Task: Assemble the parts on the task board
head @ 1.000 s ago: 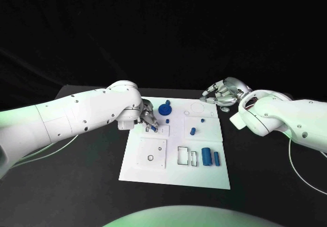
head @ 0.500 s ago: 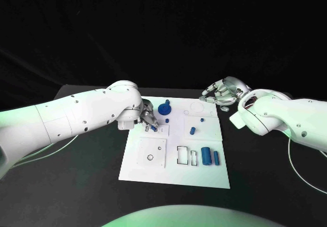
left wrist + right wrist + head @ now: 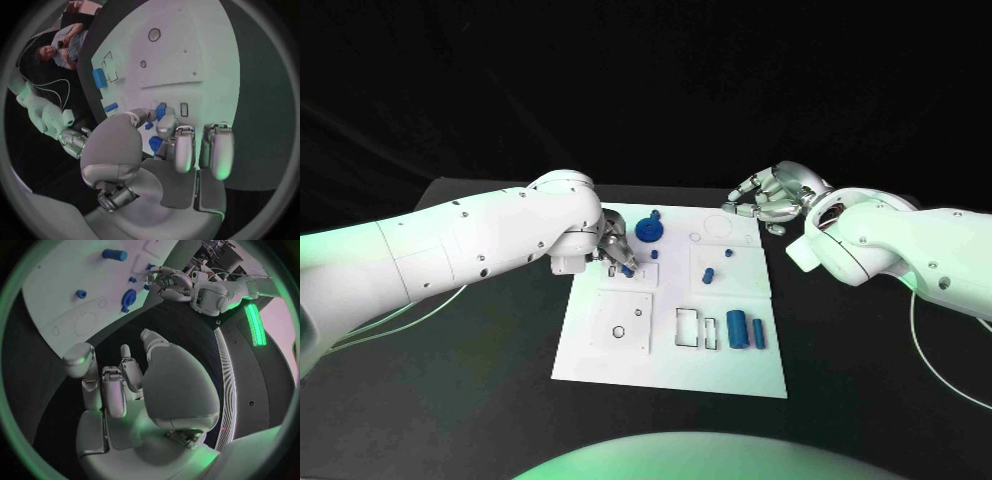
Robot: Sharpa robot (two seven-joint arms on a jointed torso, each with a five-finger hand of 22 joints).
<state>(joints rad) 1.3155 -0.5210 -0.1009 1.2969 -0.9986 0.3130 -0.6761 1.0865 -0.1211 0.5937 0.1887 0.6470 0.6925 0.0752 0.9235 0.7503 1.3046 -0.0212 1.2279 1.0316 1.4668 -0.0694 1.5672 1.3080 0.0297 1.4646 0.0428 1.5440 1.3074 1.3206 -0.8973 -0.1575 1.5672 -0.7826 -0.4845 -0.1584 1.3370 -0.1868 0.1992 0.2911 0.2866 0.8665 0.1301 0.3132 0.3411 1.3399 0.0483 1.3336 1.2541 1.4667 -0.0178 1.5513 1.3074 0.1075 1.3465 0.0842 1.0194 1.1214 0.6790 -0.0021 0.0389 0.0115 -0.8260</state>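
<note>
The white task board (image 3: 668, 345) lies mid-table. My left hand (image 3: 612, 248) hovers low over its far left part and pinches a small blue part (image 3: 627, 268) between thumb and a finger; the left wrist view shows that part (image 3: 160, 111) at the fingertips (image 3: 167, 125), beside a narrow slot (image 3: 184, 109). A blue round knob (image 3: 648, 232) stands just beyond the hand. A blue cylinder (image 3: 737, 331) and a blue bar (image 3: 759, 334) lie at the near right. My right hand (image 3: 769, 200) hangs off the board's far right corner, fingers loosely bent, holding nothing (image 3: 115, 385).
Two small blue pieces (image 3: 708, 275) (image 3: 653, 254) lie mid-board. Rectangular cutouts (image 3: 689, 328) sit left of the cylinder, and a square plate with holes (image 3: 620, 322) is at the near left. Black table (image 3: 488, 340) surrounds the board.
My right hand has stayed still off the board's corner with its fingers bent as before. The left hand and its blue part have barely moved.
</note>
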